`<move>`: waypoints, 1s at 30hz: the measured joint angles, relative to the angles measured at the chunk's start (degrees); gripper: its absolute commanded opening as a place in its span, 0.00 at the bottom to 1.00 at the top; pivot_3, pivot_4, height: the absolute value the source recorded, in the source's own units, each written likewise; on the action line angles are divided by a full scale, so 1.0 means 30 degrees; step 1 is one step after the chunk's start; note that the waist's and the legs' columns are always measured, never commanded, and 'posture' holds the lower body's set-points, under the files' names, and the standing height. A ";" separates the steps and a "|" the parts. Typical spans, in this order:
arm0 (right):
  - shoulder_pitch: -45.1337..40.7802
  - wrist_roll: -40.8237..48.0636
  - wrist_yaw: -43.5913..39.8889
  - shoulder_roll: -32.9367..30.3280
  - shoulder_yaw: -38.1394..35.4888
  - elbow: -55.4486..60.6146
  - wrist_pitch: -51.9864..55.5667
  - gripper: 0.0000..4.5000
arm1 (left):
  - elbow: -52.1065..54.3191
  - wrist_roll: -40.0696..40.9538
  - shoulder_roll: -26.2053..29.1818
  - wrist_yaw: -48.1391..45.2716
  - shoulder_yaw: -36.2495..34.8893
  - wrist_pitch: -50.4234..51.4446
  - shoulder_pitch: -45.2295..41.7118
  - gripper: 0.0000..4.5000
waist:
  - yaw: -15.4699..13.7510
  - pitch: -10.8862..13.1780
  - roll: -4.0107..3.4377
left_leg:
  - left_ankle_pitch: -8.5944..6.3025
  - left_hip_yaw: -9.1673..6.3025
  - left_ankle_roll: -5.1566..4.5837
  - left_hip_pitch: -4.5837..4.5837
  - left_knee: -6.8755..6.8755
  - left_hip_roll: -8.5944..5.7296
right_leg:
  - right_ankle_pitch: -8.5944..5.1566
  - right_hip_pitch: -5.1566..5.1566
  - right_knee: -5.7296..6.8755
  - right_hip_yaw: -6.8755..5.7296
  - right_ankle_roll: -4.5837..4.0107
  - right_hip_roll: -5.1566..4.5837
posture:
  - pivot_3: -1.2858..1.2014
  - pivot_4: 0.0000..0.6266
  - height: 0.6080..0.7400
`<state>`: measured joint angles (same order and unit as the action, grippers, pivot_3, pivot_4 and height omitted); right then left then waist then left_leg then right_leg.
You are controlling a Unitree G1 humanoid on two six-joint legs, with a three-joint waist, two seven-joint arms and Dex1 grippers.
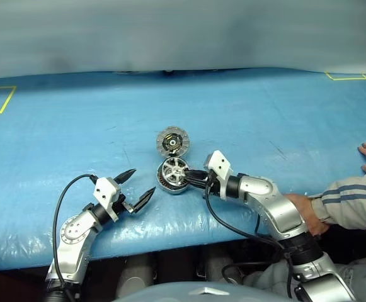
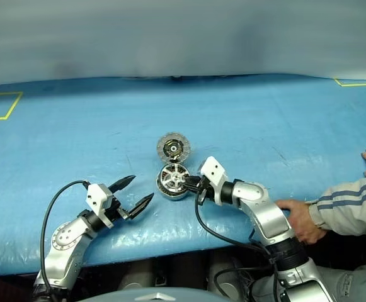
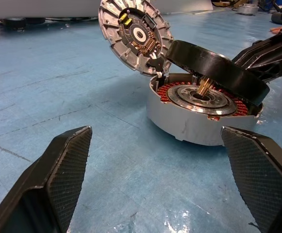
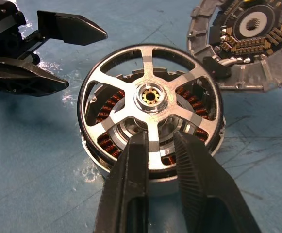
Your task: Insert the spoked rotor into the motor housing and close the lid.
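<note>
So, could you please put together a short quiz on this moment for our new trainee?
1. True or false: the rotor sits flat and fully seated in the housing.
2. Which is the lid's state? A) shut over the housing B) swung open, standing up at the housing's edge C) lying apart on the table
3. Fill in: the left gripper's fingers are ___.

Key
1. False: it is tilted, one side raised above the windings, its shaft in the hub.
2. B
3. open, with nothing between them; the right gripper's fingers straddle a spoke.
</note>
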<state>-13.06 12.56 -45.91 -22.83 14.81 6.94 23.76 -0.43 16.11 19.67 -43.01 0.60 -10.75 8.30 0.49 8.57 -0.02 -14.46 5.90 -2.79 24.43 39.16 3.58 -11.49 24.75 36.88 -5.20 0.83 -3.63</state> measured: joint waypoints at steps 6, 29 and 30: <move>0.0000 -0.0137 0.0000 0.0000 -0.0009 -0.0025 -0.0001 0.31 | 0.0000 -0.0002 -0.0016 0.0043 0.0001 0.0000 -0.0035 1.00 | 0.0015 0.0000 0.0000 | 0.0000 0.0001 0.0000 0.0000 -0.0001 0.0002 | -0.0001 0.0002 0.0002 0.0000 -0.0001 0.0003 | 0.52 0.24 1.00; -0.1162 -0.1097 0.0883 0.1940 0.0658 -0.2118 -0.0832 0.00 | -0.0178 -0.0073 -0.0080 0.0183 -0.0017 -0.0081 -0.0172 1.00 | 0.0054 -0.0001 0.0000 | 0.0000 0.0003 0.0000 -0.0003 -0.0001 0.0005 | 0.0000 0.0000 0.0007 0.0001 -0.0001 0.0006 | 0.52 0.24 1.00; -0.1164 -0.1143 0.0883 0.1920 0.0686 -0.2115 -0.0874 0.00 | -0.0179 -0.0074 -0.0082 0.0200 -0.0018 -0.0081 -0.0172 1.00 | 0.0059 -0.0001 0.0000 | 0.0000 0.0004 0.0000 -0.0004 -0.0003 0.0006 | 0.0000 0.0001 0.0007 0.0001 -0.0002 0.0008 | 0.52 0.24 1.00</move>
<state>-16.56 9.14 -43.26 -17.07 16.87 0.60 21.14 -0.97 15.89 19.42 -42.41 0.55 -10.99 7.79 0.67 8.57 -0.02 -14.46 5.91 -2.78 24.42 39.15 3.60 -11.49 24.75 36.90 -5.20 0.82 -3.61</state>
